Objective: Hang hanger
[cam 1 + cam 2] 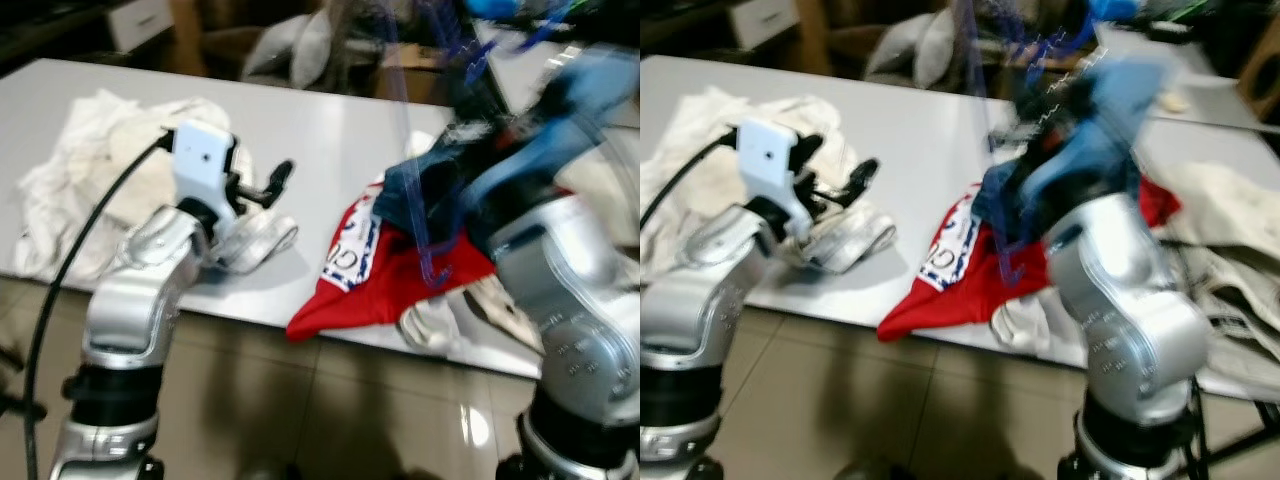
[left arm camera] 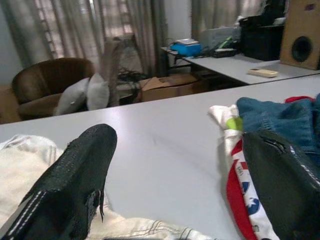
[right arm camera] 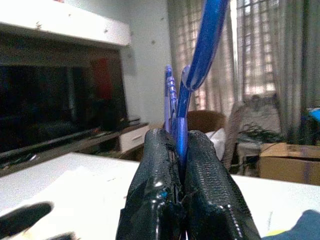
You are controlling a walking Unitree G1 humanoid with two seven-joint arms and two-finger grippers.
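- Hanger (image 3: 192, 75), blue plastic, stands up between the right gripper (image 3: 180, 165) fingers, pinched tight at its neck, raised above the clothes pile on the counter (image 1: 330, 150)
- Denim garment (image 1: 440, 185) lies on the red shirt near the right arm, not on the hanger
- Red shirt (image 1: 390, 280) lies at the counter's near edge, white cloth (image 1: 90, 170) well apart on the left
- Left gripper (image 2: 180, 185) is spread wide, low over the counter, holding nothing
- To hang well, keep the pinch firm and the hook upright, and move slowly so the hanger does not swing
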